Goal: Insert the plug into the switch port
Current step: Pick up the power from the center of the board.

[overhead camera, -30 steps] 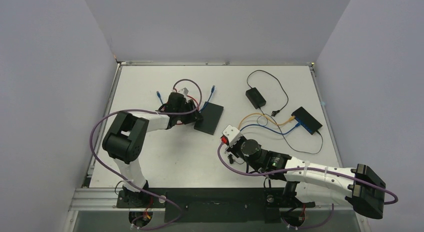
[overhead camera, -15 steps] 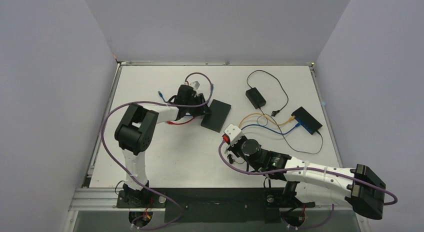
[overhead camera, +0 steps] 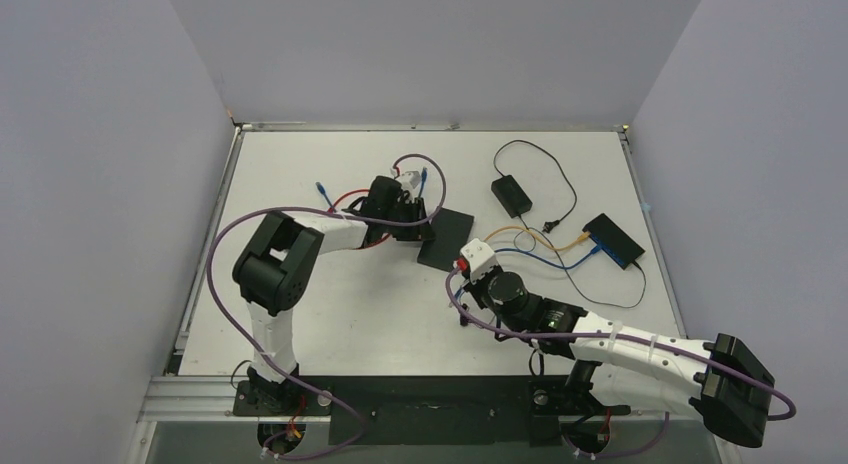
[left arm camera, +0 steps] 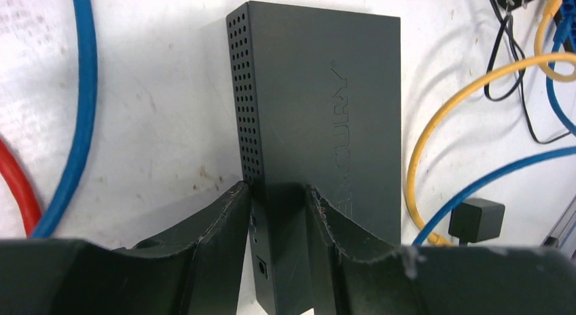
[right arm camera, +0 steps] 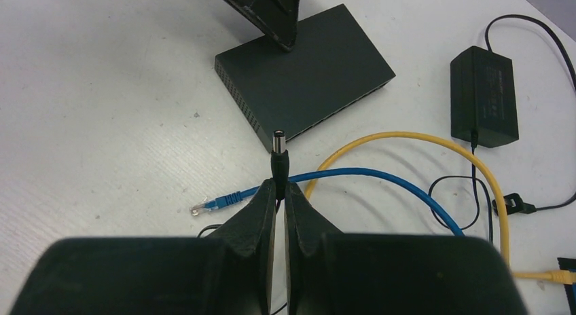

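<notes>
The switch [left arm camera: 326,111], a flat dark box with a perforated side, lies at about the table's centre [overhead camera: 445,239]. My left gripper [left arm camera: 278,193] is shut on its near corner, one finger on each face. A small round port [left arm camera: 262,267] shows on the narrow end between those fingers. My right gripper [right arm camera: 279,186] is shut on the plug [right arm camera: 279,152], a black barrel plug that sticks out past the fingertips with its metal tip toward the switch [right arm camera: 306,70]. The tip sits just short of the switch's nearest corner and a little above the table.
A black power adapter [overhead camera: 511,195] with its thin cord lies behind the switch. A second black box [overhead camera: 614,240] sits at the right with yellow and blue cables plugged in. A loose blue cable end [right arm camera: 217,203] lies under the right gripper. Red cable [left arm camera: 17,186] lies by the left gripper.
My left gripper has carried the switch to the right, toward the table's centre. The right gripper with the plug has shifted slightly right and farther from the arm bases.
</notes>
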Robot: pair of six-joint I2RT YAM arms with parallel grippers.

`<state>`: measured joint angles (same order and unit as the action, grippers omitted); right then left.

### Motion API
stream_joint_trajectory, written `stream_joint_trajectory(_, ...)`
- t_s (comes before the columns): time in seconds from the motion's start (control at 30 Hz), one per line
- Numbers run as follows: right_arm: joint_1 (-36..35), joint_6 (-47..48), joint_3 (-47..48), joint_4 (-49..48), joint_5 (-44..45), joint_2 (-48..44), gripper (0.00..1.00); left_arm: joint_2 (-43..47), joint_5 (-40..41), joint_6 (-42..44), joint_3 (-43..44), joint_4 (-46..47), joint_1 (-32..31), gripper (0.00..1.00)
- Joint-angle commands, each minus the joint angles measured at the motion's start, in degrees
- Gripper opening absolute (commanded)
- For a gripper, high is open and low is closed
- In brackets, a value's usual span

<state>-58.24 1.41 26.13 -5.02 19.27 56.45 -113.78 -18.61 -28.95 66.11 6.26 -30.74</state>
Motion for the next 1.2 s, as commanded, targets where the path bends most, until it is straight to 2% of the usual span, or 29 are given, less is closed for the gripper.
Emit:
stream_joint_trajectory(0.0,1.8,-3.8,0.3,-0.3,1.3,-0.9,0.00,3.6,-1.9,2.0,-5.9,-2.5,-1.5,0.31)
stream_joint_trajectory(0.23,8.6,-12.7,5.3,4.7,-3.1,3.8,0.00,11.7,0.5,0.6,-16.8,-1.2,-2.5,0.31)
stream_joint_trajectory(0.43,12.3,-18.2,9.6,6.6,-7.2,13.0,0.00,18.9,2.8,-0.9,-23.4,-1.1,-2.5,0.30)
stream_joint_trajectory(0.73,13.3,-21.7,15.2,5.6,-11.5,24.6,0.00,30.4,5.3,-3.7,-33.6,-0.7,-2.4,0.30)
stream_joint_trajectory(0.93,14.0,-24.8,17.6,3.1,-11.0,30.4,0.00,35.0,3.8,-5.0,-37.3,0.9,-2.6,0.30)
stream_joint_trajectory(1.17,15.4,-27.5,18.4,1.2,-7.2,33.6,0.00,37.0,2.3,-4.8,-37.6,3.9,-2.6,0.30)
